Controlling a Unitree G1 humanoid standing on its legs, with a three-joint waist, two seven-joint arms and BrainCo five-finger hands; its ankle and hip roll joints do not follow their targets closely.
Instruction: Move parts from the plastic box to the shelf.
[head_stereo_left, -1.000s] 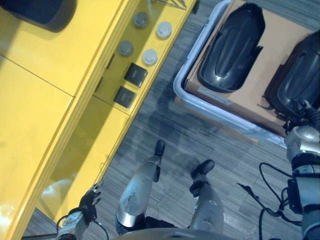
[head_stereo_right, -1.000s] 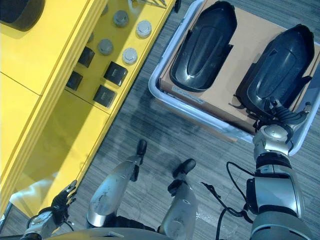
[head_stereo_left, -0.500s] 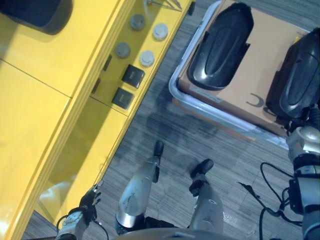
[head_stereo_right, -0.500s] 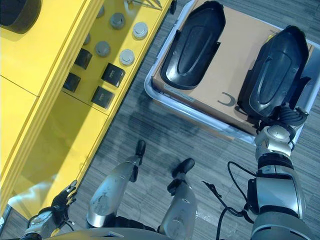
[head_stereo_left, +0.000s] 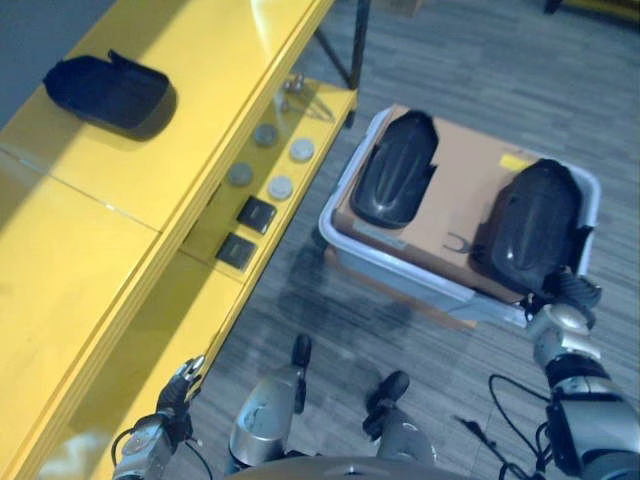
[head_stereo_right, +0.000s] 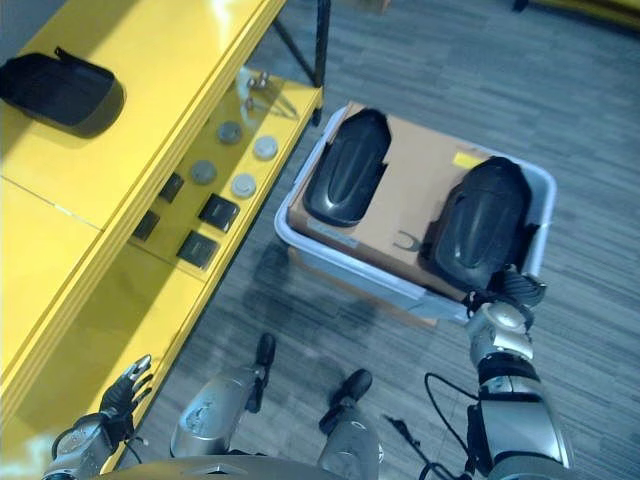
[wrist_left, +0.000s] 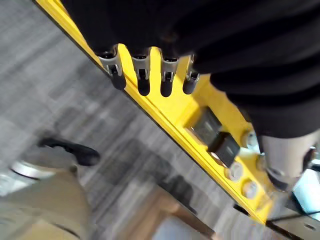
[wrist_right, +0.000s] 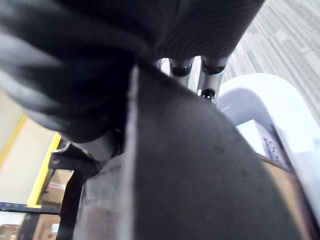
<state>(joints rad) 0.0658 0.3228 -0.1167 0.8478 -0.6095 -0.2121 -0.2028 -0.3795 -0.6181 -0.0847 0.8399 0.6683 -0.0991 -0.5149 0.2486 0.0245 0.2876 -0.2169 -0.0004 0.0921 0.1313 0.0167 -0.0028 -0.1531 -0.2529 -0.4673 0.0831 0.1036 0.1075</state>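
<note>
Your camera has tilted up since earlier; things stayed put. At seven o'clock your left hand (head_stereo_left: 172, 398) hangs relaxed, empty. Right hand (head_stereo_right: 503, 297) grips the right-hand black part (head_stereo_right: 480, 223) in the plastic box (head_stereo_right: 345, 266), four o'clock from the shelf (head_stereo_left: 120, 240).

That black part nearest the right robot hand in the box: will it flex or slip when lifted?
The black part looks like a rigid moulded shell, so probably stiff and light for its size. Its smooth, domed surface may be slippery. The right robot hand sits at its near end, so a lift from there could make it tilt.
</note>
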